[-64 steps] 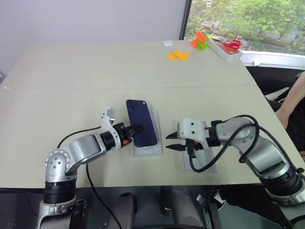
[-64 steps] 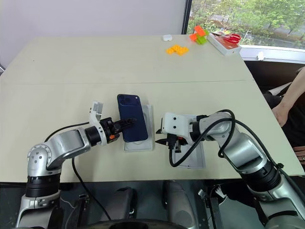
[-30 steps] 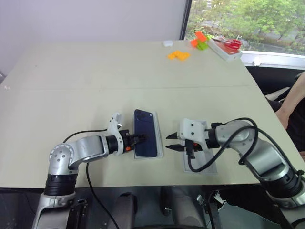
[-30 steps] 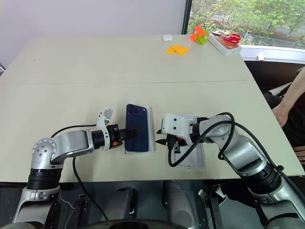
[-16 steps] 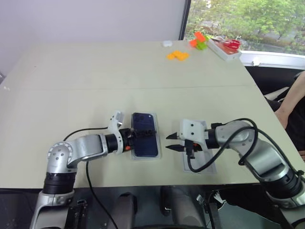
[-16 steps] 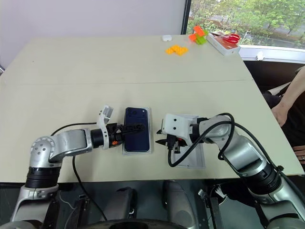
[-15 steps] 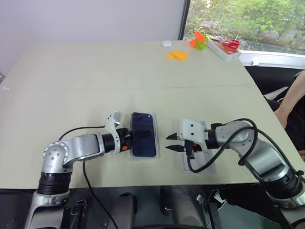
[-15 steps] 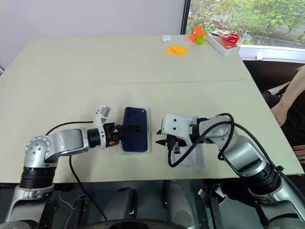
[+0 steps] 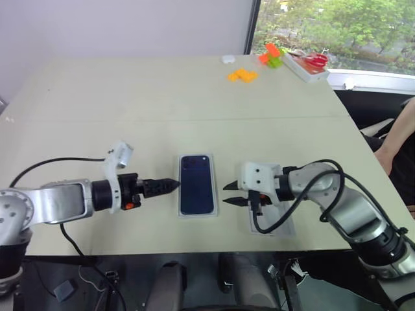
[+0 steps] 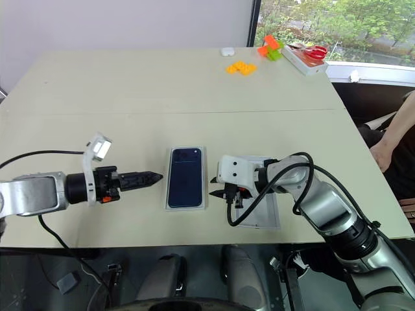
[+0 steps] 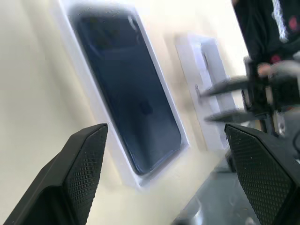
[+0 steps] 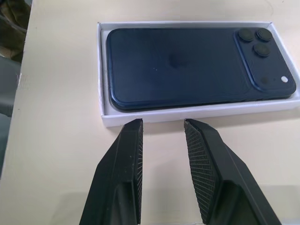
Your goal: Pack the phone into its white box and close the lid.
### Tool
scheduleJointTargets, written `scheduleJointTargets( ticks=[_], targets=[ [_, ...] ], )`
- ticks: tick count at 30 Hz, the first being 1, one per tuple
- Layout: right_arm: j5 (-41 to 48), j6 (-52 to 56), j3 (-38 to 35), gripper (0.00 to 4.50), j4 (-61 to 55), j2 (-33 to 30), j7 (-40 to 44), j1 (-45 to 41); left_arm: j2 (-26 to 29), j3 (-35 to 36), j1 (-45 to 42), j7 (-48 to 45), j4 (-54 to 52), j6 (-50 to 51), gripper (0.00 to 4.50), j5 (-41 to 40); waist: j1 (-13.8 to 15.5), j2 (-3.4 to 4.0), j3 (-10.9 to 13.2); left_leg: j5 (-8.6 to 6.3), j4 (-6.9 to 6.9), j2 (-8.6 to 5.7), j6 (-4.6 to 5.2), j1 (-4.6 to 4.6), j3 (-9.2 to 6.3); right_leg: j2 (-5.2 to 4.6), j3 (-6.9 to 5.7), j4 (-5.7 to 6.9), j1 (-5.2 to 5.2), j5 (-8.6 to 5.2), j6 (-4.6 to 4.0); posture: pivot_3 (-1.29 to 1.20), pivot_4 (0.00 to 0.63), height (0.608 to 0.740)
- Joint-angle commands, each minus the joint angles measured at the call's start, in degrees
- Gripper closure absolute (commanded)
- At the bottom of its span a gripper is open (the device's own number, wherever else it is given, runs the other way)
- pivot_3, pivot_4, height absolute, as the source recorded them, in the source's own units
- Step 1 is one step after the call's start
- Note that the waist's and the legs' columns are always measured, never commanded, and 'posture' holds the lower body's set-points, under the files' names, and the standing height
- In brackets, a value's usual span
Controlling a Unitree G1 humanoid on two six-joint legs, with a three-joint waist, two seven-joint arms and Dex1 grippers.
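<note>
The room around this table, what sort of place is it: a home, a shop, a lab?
Probably an office or lab meeting room. A large plain beige table stands by a window with green trees outside, and orange and green toy blocks lie at its far edge, like props for trials.

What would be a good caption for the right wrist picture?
Navy phone lying flat in its white box, seen past the right gripper and its parted black fingers.
</note>
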Motion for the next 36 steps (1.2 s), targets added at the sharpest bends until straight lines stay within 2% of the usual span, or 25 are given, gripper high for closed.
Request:
scheduleJointTargets(
  ticks=[1, 3, 5, 8, 14, 17, 20, 24, 28, 36],
  targets=[
    [-0.3, -1.4, -2.3, 3.03, 1.5, 2.1, -2.7, -1.4, -0.6, 6.7, 3.7, -2.5, -4.1, -12.1, 0.30, 22.4, 0.0, -0.01, 0.0, 0.00, 0.00, 0.01, 0.00, 0.00, 0.00, 0.02, 0.00, 0.00, 0.00, 0.00, 0.00, 0.00, 0.150, 0.732],
    [-0.4, -1.0, -3.1, 3.03, 2.6, 2.9, -4.0, -1.5, -0.9, 6.6, 6.8, -6.7, -4.4, -16.4, 0.30, 32.2, 0.0, 0.01, 0.0, 0.00, -0.03, 0.02, 0.00, 0.02, 0.04, 0.05, 0.02, 0.00, -0.01, 0.01, -0.03, 0.00, 0.150, 0.732],
    [-0.5, -1.0, -3.2, 3.03, 3.0, 3.3, -4.7, -1.5, -1.0, 5.5, 8.5, -9.6, -4.3, -18.2, 0.30, 38.1, 0.1, 0.01, 0.0, 0.00, -0.03, 0.02, 0.00, 0.01, 0.03, 0.05, 0.02, -0.01, -0.02, 0.02, -0.05, 0.00, 0.150, 0.732],
    [-1.4, -1.0, -3.6, 3.03, 4.6, 4.2, -7.1, -1.5, -0.2, 1.1, 11.2, -15.7, -3.8, -21.8, 0.30, 49.3, 0.2, -0.01, 0.0, 0.00, -0.02, 0.02, 0.00, -0.06, 0.03, 0.03, 0.01, -0.07, -0.03, 0.00, -0.02, 0.00, 0.150, 0.732],
    [-2.1, -0.9, -4.1, 3.03, 5.7, 4.7, -8.9, -0.8, -4.4, -0.6, 11.8, -21.2, -3.3, -21.3, 0.30, 54.5, 0.0, -0.02, 0.0, -0.01, -0.02, 0.03, 0.02, -0.09, 0.08, -0.01, 0.02, -0.12, -0.04, 0.01, 0.01, 0.00, 0.150, 0.732],
    [-1.3, 0.3, -4.4, 4.44, 5.4, 4.6, -9.1, -0.2, -4.6, -3.9, 12.6, -24.4, -4.9, -22.5, 0.22, 60.0, 0.0, -0.02, 0.0, -0.02, -0.03, 0.07, 0.03, -0.09, 0.05, 0.04, 0.01, -0.10, -0.05, 0.07, 0.12, 0.00, 0.150, 0.732],
    [-2.0, 1.7, -3.7, 4.50, 5.5, 4.5, -9.5, -0.2, -5.7, -6.8, 11.9, -25.9, -6.6, -21.0, 1.11, 62.5, 0.0, -0.02, 0.0, -0.02, -0.02, 0.08, 0.03, -0.06, 0.06, 0.05, 0.02, -0.07, -0.04, 0.08, 0.13, 0.00, 0.150, 0.732],
    [-3.9, 4.1, -1.4, 4.50, 5.0, 5.2, -11.2, -0.5, -7.3, -12.0, 8.9, -26.7, -8.2, -19.3, 3.12, 66.7, 0.0, -0.02, 0.0, -0.02, -0.01, 0.09, 0.03, -0.06, 0.05, 0.07, 0.02, -0.03, -0.04, 0.11, 0.18, 0.00, 0.150, 0.732],
    [-6.3, 6.5, 1.5, 4.50, 5.1, 6.1, -12.8, -0.9, -9.0, -18.0, 4.9, -27.1, -8.5, -16.4, 3.12, 70.8, 0.0, -0.03, 0.0, -0.02, -0.01, 0.08, 0.03, -0.06, 0.04, 0.08, 0.01, -0.01, -0.04, 0.14, 0.21, 0.00, 0.150, 0.732],
    [-7.9, 9.6, 3.5, 4.50, 5.6, 9.1, -15.1, -2.0, -14.3, -23.9, -0.7, -28.6, -7.9, -9.8, 3.12, 73.7, 0.0, -0.02, -0.1, -0.01, 0.00, 0.08, 0.03, 0.00, 0.04, 0.09, 0.02, 0.05, 0.00, 0.14, 0.22, 0.00, 0.150, 0.732]
  ],
)
